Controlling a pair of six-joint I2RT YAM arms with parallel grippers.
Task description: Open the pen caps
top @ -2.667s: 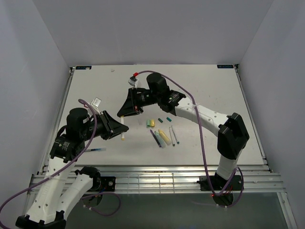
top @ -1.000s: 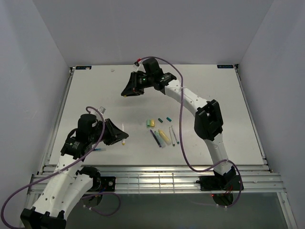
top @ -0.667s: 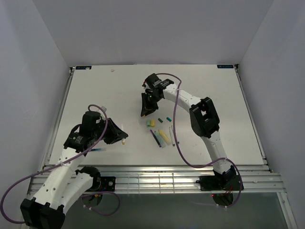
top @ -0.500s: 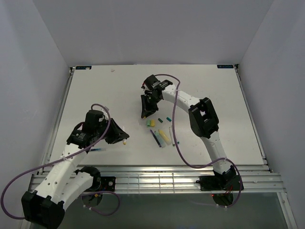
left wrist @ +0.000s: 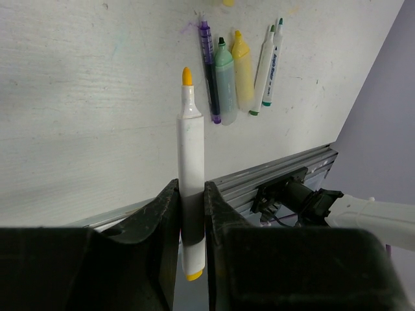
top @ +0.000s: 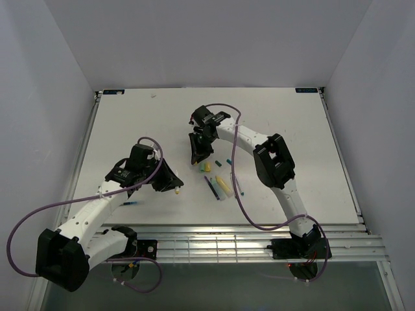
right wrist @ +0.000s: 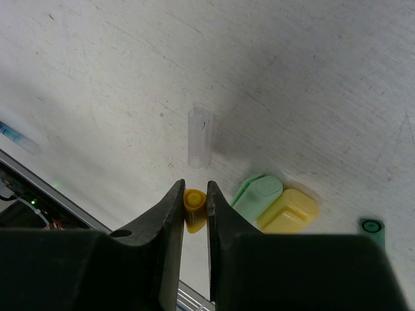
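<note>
My right jaws clamp the small orange-yellow plastic cap (right wrist: pixel 194 208) just beside the loose pale-green plastic cap (right wrist: pixel 258 194) on the white surface (right wrist: pixel 324 78); my left jaws clamp the white yellow-tipped pen (left wrist: pixel 190 149).

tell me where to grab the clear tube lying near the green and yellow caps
Grip the clear tube at its middle, from straight above, closing across its narrow width. It lies flat on its side, with bare table along both long sides; the pale green cap and chunky yellow cap lie apart from it.
</note>
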